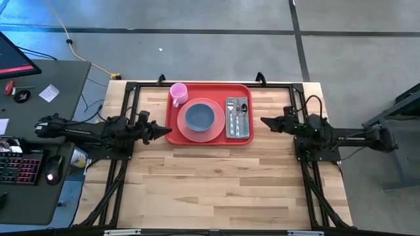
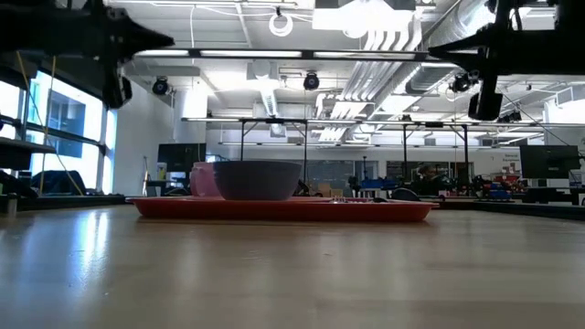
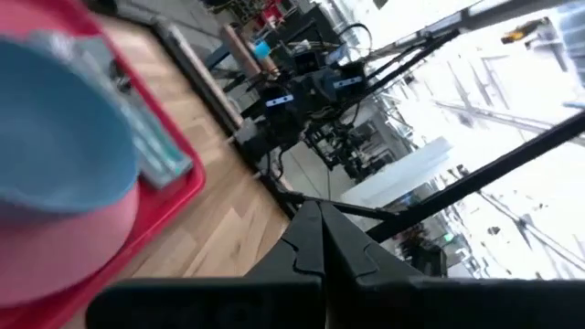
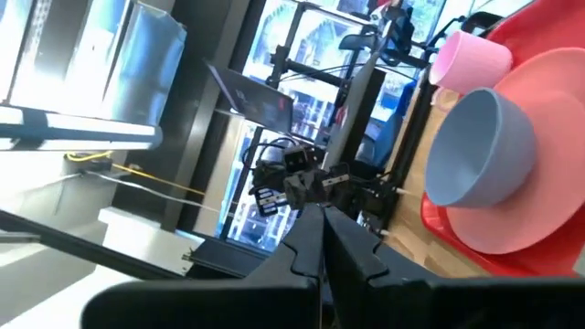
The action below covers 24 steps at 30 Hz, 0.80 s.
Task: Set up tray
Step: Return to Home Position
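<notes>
Tray [image 1: 210,90] sits laden at the far middle of the bench [image 1: 216,183], between left gripper [image 1: 164,131] and right gripper [image 1: 266,122], both clenched and empty; risk: the left tip, well above the rim, nudging it if lowered before a sideways swing

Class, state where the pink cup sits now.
High view: the pink cup stands in the upper-left corner of the red tray, beside the plate holding the blue bowl.

Glossy plastic tray [image 1: 211,134], pale wood table [image 1: 216,190]
</notes>
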### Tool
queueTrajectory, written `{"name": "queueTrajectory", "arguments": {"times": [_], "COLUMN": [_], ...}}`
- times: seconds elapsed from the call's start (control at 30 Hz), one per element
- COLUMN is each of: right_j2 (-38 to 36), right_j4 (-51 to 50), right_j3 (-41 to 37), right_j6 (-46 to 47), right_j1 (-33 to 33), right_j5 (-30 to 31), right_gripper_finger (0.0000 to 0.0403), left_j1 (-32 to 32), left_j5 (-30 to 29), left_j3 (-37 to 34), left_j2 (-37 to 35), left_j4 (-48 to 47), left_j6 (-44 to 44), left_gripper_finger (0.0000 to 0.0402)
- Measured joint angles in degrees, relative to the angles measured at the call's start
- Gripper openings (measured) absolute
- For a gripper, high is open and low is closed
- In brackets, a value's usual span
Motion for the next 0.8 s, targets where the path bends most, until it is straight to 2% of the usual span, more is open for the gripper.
{"name": "queueTrajectory", "arguments": {"times": [0.13, 0.27, 0.43, 0.63, 0.8], "right_j2": [0.0, 0.0, 0.0, 0.1, 0.1], "right_j4": [2.1, 2.9, 6.8, 4.7, 4.1], "right_j3": [-2.5, -4.2, -5.6, -5.6, -5.7], "right_j6": [-0.1, -0.3, -0.4, -2.6, -6.0], "right_j1": [4.4, 6.8, 7.4, 6.6, 5.4], "right_j5": [5.3, 7.6, 7.3, 7.9, 5.6], "right_gripper_finger": [0.0001, 0.0001, 0.0, 0.0, 0.0], "left_j1": [0.0, 0.0, 0.0, 0.0, 0.0], "left_j5": [-0.1, -0.3, 3.0, 3.1, 2.6], "left_j3": [-4.4, -7.8, -10.9, -11.0, -11.0], "left_j2": [-2.0, -2.7, -3.0, -3.0, -3.0], "left_j4": [2.6, 2.7, 8.1, 2.7, 2.6], "left_j6": [-2.7, -4.0, -5.8, -6.2, -5.3], "left_gripper_finger": [0.0022, 0.0022, 0.0022, 0.0022, 0.0025]}}
